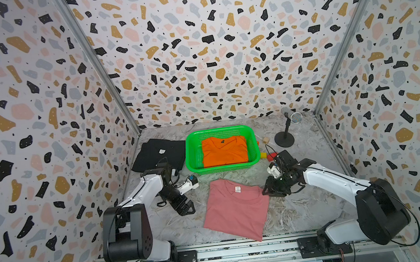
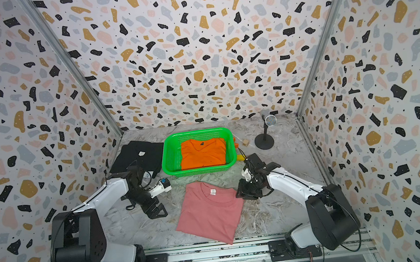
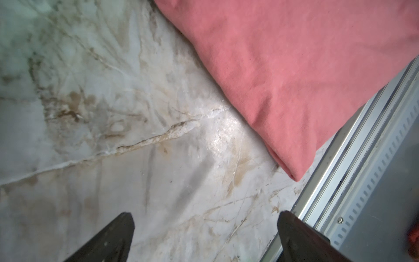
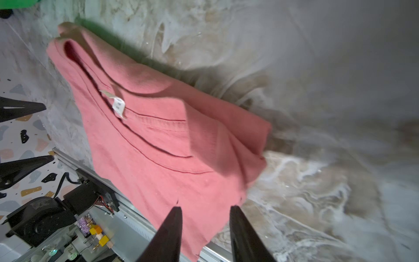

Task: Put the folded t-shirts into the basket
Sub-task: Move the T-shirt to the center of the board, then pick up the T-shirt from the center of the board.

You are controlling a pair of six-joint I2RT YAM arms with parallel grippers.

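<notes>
The green basket (image 1: 189,152) (image 2: 166,154) stands at the back of the table with the orange folded t-shirt (image 1: 224,151) (image 2: 203,152) lying inside it. A black folded t-shirt (image 1: 152,153) (image 2: 134,155) lies left of the basket. The pink t-shirt (image 1: 236,214) (image 2: 210,216) (image 3: 294,68) (image 4: 158,147) lies flat in front of the basket. My right gripper (image 1: 267,192) (image 2: 239,195) (image 4: 205,207) is at the shirt's far right corner, jaws apart, holding nothing. My left gripper (image 1: 186,208) (image 2: 157,211) (image 3: 205,214) hangs wide open over bare table left of the pink shirt.
A microphone on a round black stand (image 1: 285,138) is at the back right. A wooden cube (image 1: 266,140), a yellow block (image 1: 263,155) and a red block (image 1: 272,156) lie right of the basket. A metal rail (image 1: 242,250) runs along the table's front edge.
</notes>
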